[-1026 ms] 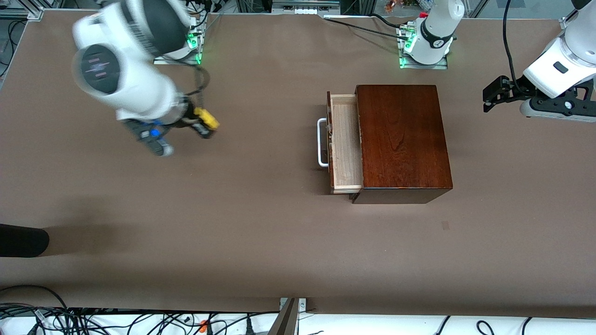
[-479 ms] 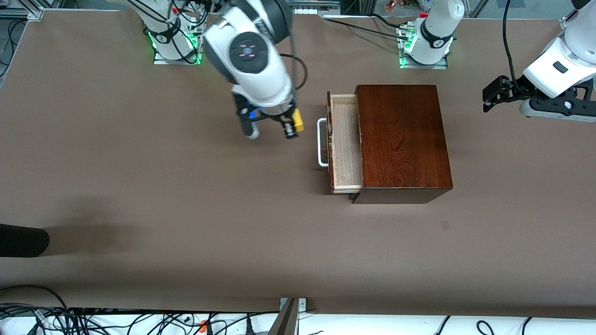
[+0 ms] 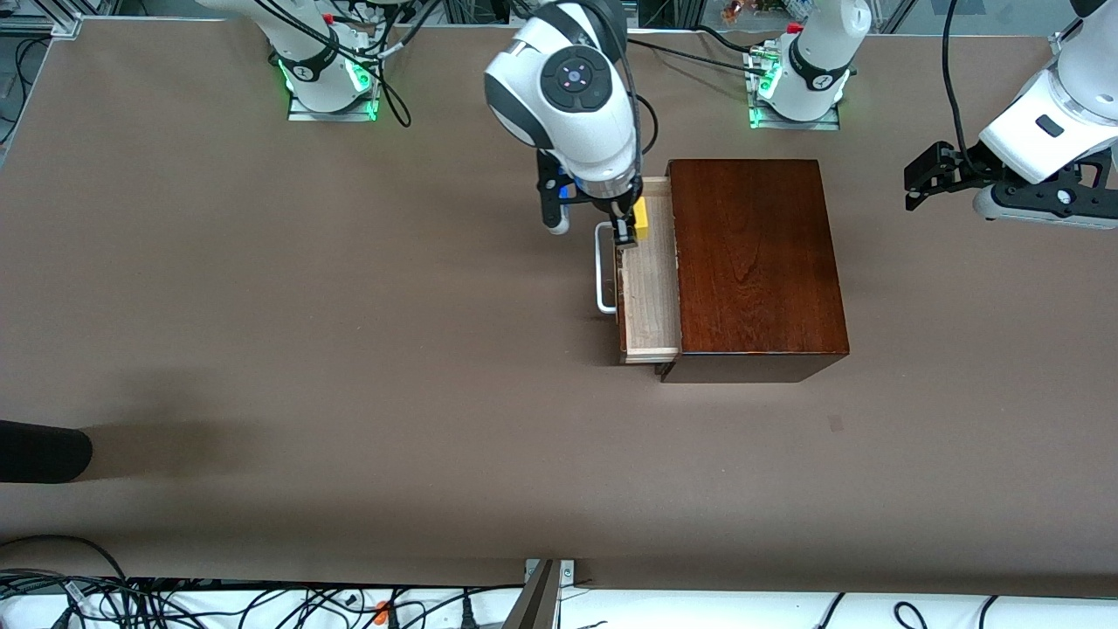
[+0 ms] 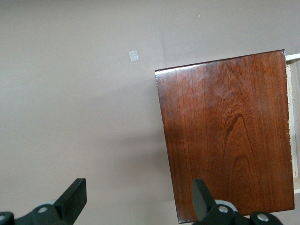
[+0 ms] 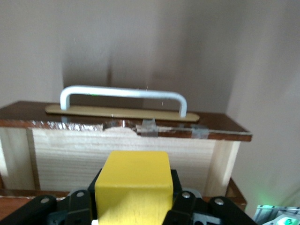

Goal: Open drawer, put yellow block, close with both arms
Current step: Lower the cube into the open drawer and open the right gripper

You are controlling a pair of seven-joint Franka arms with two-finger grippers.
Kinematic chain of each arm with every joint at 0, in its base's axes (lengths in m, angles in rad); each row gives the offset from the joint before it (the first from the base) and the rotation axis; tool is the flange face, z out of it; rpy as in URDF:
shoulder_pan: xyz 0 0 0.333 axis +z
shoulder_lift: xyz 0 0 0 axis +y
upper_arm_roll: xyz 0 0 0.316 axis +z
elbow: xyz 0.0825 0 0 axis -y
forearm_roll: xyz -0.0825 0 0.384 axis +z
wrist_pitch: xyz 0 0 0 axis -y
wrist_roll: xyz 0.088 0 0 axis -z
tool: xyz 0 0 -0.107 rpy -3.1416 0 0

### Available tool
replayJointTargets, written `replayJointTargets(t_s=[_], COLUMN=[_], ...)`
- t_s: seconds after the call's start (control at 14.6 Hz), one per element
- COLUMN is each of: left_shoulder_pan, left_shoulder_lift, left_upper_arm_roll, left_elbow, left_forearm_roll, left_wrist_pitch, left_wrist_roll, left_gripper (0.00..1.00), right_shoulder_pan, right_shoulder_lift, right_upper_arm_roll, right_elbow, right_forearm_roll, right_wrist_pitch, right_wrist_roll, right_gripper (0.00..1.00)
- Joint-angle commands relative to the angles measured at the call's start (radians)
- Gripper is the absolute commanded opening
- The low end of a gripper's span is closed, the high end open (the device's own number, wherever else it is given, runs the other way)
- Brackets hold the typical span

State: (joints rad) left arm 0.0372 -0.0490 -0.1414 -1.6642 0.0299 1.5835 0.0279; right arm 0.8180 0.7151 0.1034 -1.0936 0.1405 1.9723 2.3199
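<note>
The small bright yellow cube-shaped block (image 3: 640, 218) hangs in the air over the open drawer tray, at the part of it farthest from the front camera, clamped between the closed fingers of the right arm's black two-finger end effector (image 3: 631, 229). In the right wrist view the block (image 5: 133, 185) shows plain, clean faces with crisp edges, sitting squarely between the pads.

The pale unfinished-wood drawer (image 3: 651, 279) with its dark reddish-brown front and white U-shaped bar handle (image 3: 603, 266) stands pulled partway out of the glossy dark mahogany box (image 3: 755, 262). Its tray looks empty, and the top edge of the front panel is chipped and patched with tape.

By my reading, opening is done and the block has been carried to the drawer; what is left is lowering and releasing it into the tray, then pushing the drawer shut with both arms.

The left arm's black end effector (image 3: 926, 179) waits over the brown worktop (image 3: 349, 393) toward the left arm's end, well apart from the box, its fingers spread wide and holding nothing.
</note>
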Motion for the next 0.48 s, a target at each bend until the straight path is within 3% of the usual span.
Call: replayJointTargets(t_s=[0.0, 0.41], left_shoulder_pan=[-0.003, -0.002], left_shoulder_lift=[0.015, 0.015], left_upper_arm_roll=[0.003, 0.005], left_elbow=[0.035, 0.034], left_forearm_roll=[-0.022, -0.022], left_wrist_pitch=[-0.025, -0.025], left_wrist_roll=[0.023, 0.023], left_gripper=[1.00, 1.00], right_shoulder_pan=[0.013, 0.044], right_shoulder_lift=[0.055, 0.153], right_upper_arm_roll=[-0.008, -0.011], right_elbow=[0.050, 0.050], right_forearm_roll=[-0.006, -0.027], right_wrist_pitch=[0.045, 0.152], right_wrist_roll=[0.018, -0.008], right_gripper=[0.00, 0.00])
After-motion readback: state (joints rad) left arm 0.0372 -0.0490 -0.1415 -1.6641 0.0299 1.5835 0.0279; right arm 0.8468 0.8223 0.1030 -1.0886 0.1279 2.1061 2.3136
